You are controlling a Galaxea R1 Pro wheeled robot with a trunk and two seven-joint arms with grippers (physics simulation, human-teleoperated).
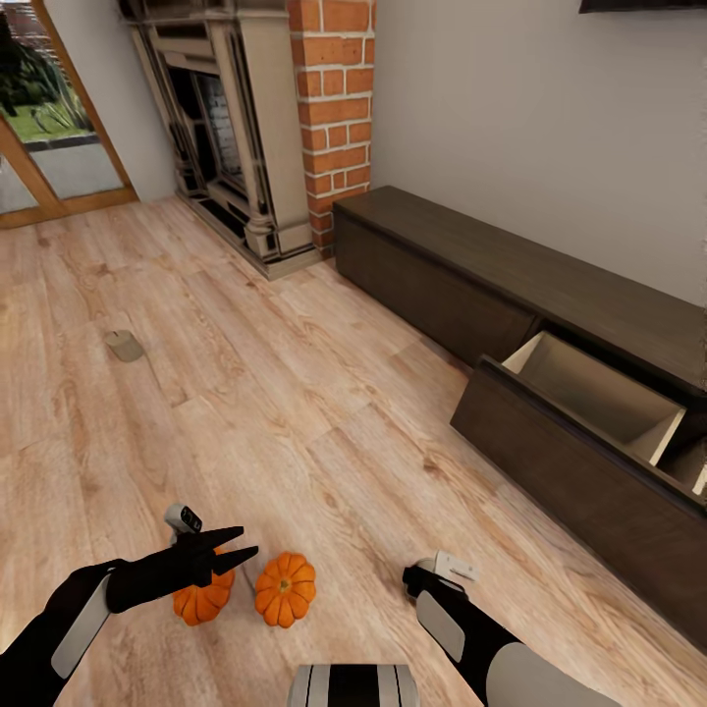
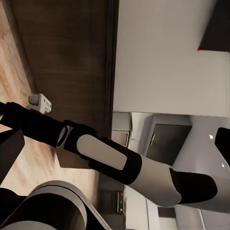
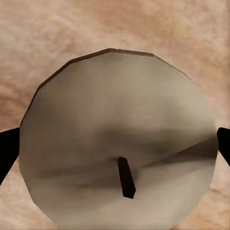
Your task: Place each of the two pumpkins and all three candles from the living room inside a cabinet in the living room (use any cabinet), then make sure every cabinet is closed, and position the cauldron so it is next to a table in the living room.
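Left tool (image 1: 241, 548): hangs low over the wooden floor (image 1: 295, 393), its two dark fingers spread apart in a narrow V with nothing between them; it sits in front of the left pumpkin in the head view, and whether it touches it cannot be told.
Right tool: in the head view the right arm (image 1: 462, 628) points down at the floor to the right of the pumpkins, the fingertips hidden under the wrist. In the right wrist view dark finger edges (image 3: 7, 153) show at either side of a candle; whether they press on it cannot be told.
Pumpkins: two ribbed orange ones stand on the floor just in front of the robot. The left pumpkin (image 1: 199, 599) is partly covered by the left tool; the right pumpkin (image 1: 286, 588) is in plain sight, just beside it, with a short dark stem on top.
Candles: one grey-beige candle (image 3: 120, 148) is seen from straight above, flat top and dark wick facing the camera, standing on the floor between the right fingers. Another candle (image 1: 124, 345) lies well apart, farther out on the floor toward the fireplace.
Cabinet (image 1: 550, 285): long, low, dark brown, against the wall on the right. Its nearer drawer (image 1: 589, 393) is pulled open, pale wood inside with a divider; the farther one is shut.
Fireplace (image 1: 245, 128): stands beyond the cabinet's far end, with a red brick column (image 1: 334, 108).
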